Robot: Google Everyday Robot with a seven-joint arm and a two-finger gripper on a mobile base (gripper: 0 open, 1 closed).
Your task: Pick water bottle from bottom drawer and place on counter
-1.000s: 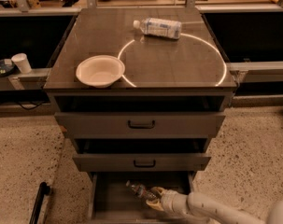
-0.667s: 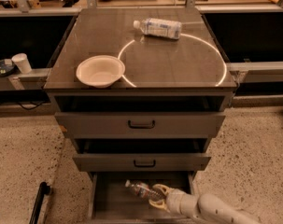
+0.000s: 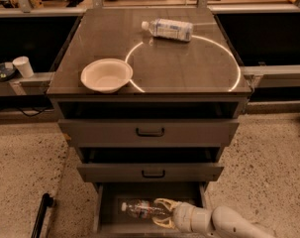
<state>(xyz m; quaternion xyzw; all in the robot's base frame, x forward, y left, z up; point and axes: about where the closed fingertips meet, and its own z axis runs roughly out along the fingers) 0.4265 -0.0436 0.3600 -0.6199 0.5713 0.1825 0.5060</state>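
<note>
**A:** how much room is there under the counter [image 3: 179, 68]?

**B:** tight. The bottom drawer [image 3: 101, 207] stands open, but the middle drawer [image 3: 149, 172] juts over its back part. Only the front strip is clear from above. The gripper [image 3: 158, 213] is in there, at the water bottle [image 3: 139, 209].

**A:** and on the counter?

**B:** bowl [image 3: 106, 75] front-left, labelled bottle [image 3: 168, 29] lying near the back edge. Middle and right are bare.

So the water bottle [image 3: 139, 209] lies sideways in the bottom drawer [image 3: 106, 207], cap pointing left, with the end effector [image 3: 157, 212] straddling its right end. Up on the counter [image 3: 179, 68], a bowl [image 3: 106, 75] sits front-left and another bottle [image 3: 168, 29] lies near the back.
</note>
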